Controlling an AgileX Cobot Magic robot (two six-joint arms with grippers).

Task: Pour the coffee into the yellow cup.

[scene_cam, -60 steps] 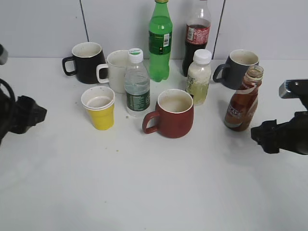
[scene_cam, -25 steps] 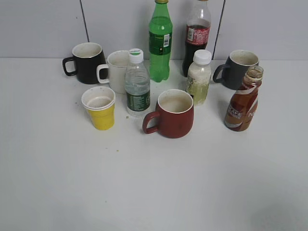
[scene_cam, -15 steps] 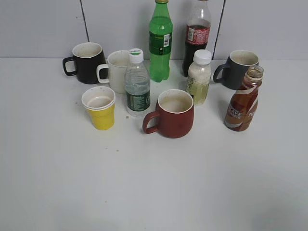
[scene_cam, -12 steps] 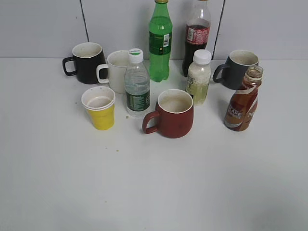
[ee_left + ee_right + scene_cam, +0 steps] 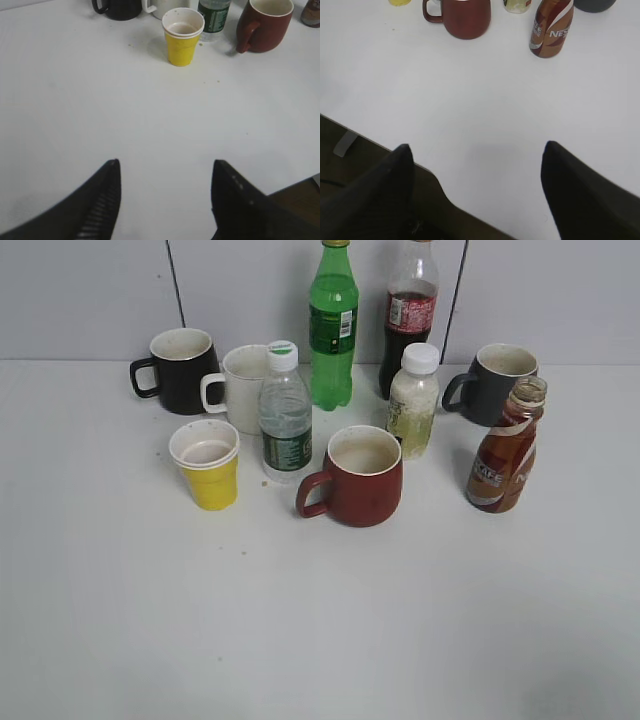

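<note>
The coffee bottle [image 5: 505,450], uncapped, with brown liquid and a brown-and-cream label, stands upright at the right of the table; it also shows in the right wrist view [image 5: 551,29]. The yellow cup [image 5: 208,465] with a white rim stands at the left; it also shows in the left wrist view [image 5: 182,36], with a little brown liquid inside. Neither arm shows in the exterior view. My left gripper [image 5: 165,162] is open and empty over bare table, well short of the cup. My right gripper [image 5: 477,147] is open and empty near the table's front edge.
A red mug [image 5: 360,477] stands in the middle. Behind are a water bottle [image 5: 285,415], a white mug [image 5: 240,387], a black mug [image 5: 180,370], a green bottle [image 5: 333,325], a cola bottle [image 5: 408,315], a pale juice bottle [image 5: 413,400] and a dark grey mug [image 5: 497,383].
Both arms, seen at the left and right edges 2.4 s ago, have drawn back out of the exterior view. The bottles and cups have not moved.
</note>
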